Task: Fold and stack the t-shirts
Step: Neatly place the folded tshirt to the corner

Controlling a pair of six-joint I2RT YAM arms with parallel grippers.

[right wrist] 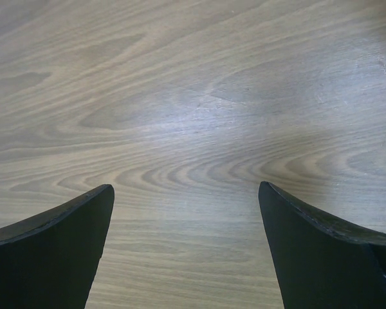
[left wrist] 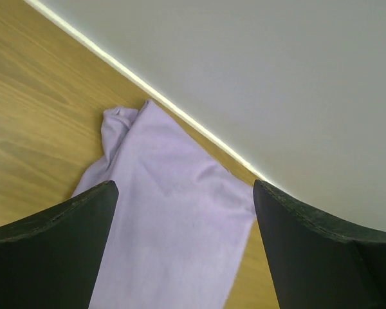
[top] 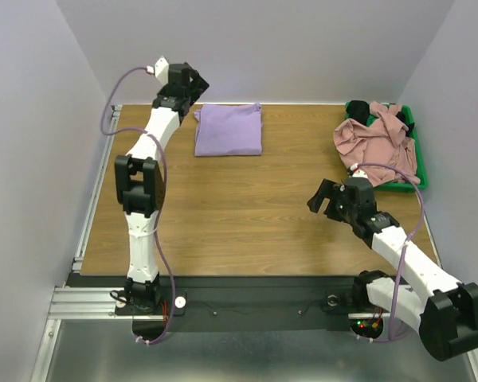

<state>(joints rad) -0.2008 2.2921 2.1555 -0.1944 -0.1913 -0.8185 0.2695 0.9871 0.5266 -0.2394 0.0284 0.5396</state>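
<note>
T-shirts first: one's done, two to go, by the look of it. Nearest the bases, the right gripper point(top: 325, 199) hangs over bare wood-grain tabletop point(top: 239, 223), right of centre. Its wrist view shows the jaws spread wide w/ nothing btwn them. Further back on the R, the crumpled dusty-pink cotton t-shirt point(top: 378, 143) is heaped in the green plastic bin point(top: 400, 188), spilling over the bin's near-left rim. A dark bunch of cloth point(top: 357, 109) at the bin's far end is prob. the black shirt, can't be sure. On the far side, left of centre, the plain lavender cotton t-shirt point(top: 228, 129) lies folded into a neat rectangle, flat on the table near the back edge. Left gripper point(top: 195, 83) sits above that shirt's far-left corner, jaws wide, holding nothing. Its wrist cam sees lavender cloth below, btwn the fingers.

Step, imo: lavender fold finished, so it's the base of the stack. Next calls for the R arm to reach back to the bin, pinch the pink shirt at collar or shoulder, drag it onto open wood & spread it flat before folding. L arm needs to come off the corner w/o snagging cloth.
</note>
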